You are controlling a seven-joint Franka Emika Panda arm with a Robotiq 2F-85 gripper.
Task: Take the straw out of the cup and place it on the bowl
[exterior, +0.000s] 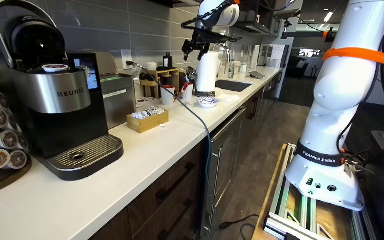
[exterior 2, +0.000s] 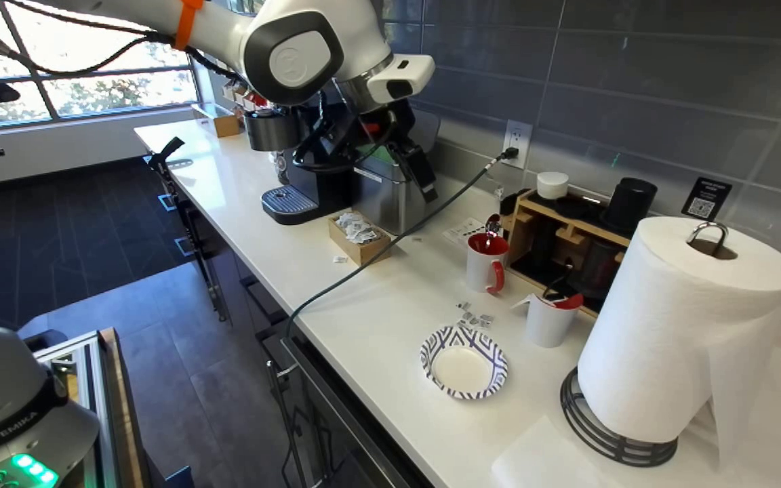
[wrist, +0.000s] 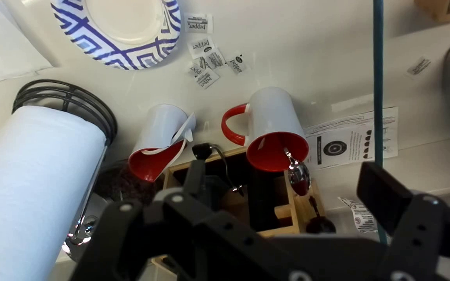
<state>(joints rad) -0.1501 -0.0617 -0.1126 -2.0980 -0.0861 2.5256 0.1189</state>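
Observation:
The bowl with a blue and white zigzag rim sits on the counter and looks empty; it also shows in the wrist view. A white cup with a red inside stands beside the paper towel; white flat pieces stick out of it in the wrist view. I cannot make out a clear straw. Another white cup with a red handle holds a metal spoon. My gripper is open and empty, high above the counter. Its fingers also show wide apart in the wrist view.
A paper towel roll stands right of the cups. A wooden organizer is behind them. A dark cable crosses over the counter. Pepper packets, a wooden packet box and a coffee machine are nearby.

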